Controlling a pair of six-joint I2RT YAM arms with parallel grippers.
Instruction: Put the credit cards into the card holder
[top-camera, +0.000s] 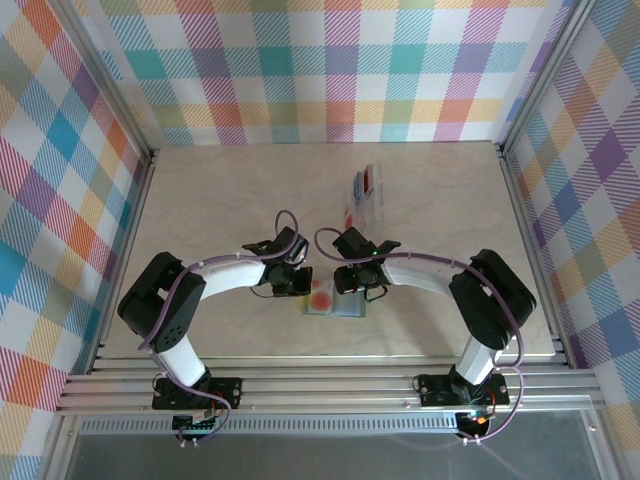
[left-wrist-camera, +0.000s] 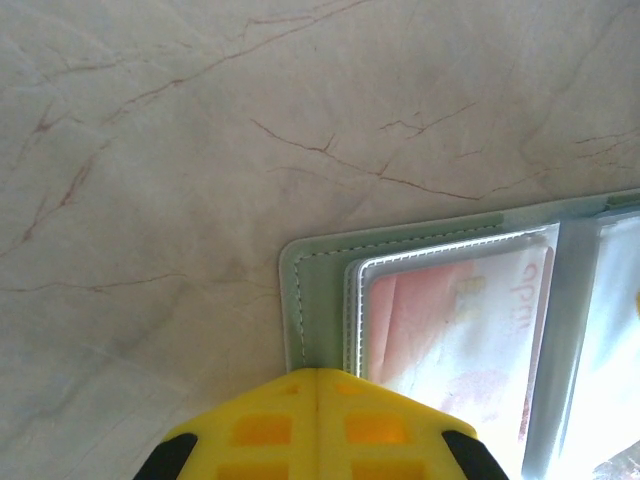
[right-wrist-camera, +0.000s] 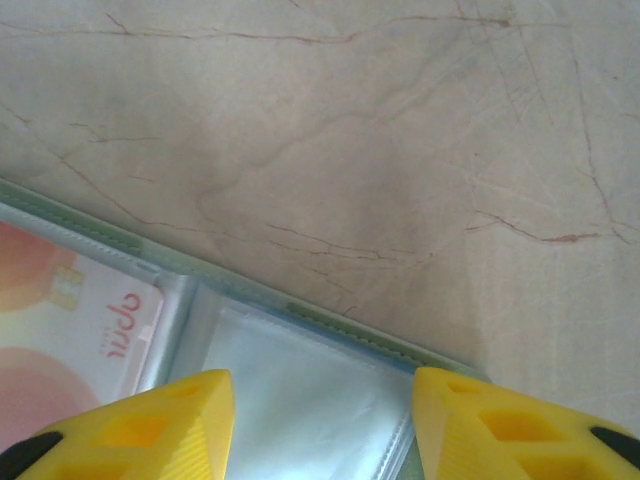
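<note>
One pale card (left-wrist-camera: 460, 330) is pocketed in the open card holder (left-wrist-camera: 295, 300). The left gripper (left-wrist-camera: 317, 385) is pressed together at its edge, and the right gripper (right-wrist-camera: 320, 400) is spread over it. The card holder could be dragged askew by either.

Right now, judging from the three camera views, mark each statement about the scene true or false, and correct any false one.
1. The card holder lies open on the table. True.
2. The left fingers stand wide apart. False: they are pressed together.
3. The pale card sits inside a clear pocket of the card holder. True.
4. The red card lies in the card holder. False: it stands in the clear rack, farther back on the table.
5. The right fingers are apart, above an empty pocket of the card holder. True.
</note>
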